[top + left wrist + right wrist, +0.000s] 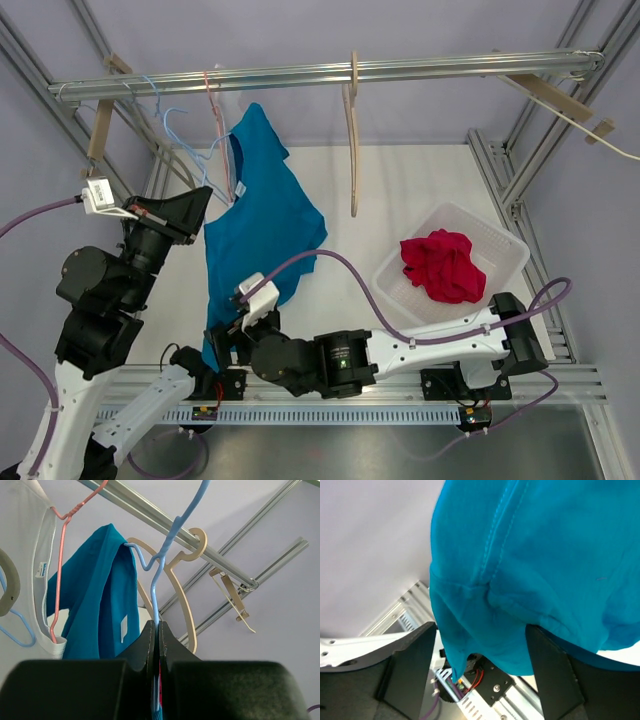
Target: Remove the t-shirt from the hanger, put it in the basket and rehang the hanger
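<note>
A blue t-shirt [262, 215] hangs on a light blue wire hanger [167, 540] below the rail. My left gripper [198, 203] is beside the shirt's collar and shut on the hanger's wire, which runs between the pressed fingers [150, 640] in the left wrist view. The shirt [95, 600] hangs from the hanger's left shoulder there. My right gripper [225, 345] is open at the shirt's bottom hem. In the right wrist view the hem [520, 605] hangs down between the two spread fingers [410, 665] without being pinched.
A metal rail [330, 72] spans the back, carrying a wooden hanger [352, 130] and a pink wire hanger [212, 100] with a white garment [37, 555]. A white basket [500, 250] with a red garment [442, 265] stands at the right. Frame posts flank both sides.
</note>
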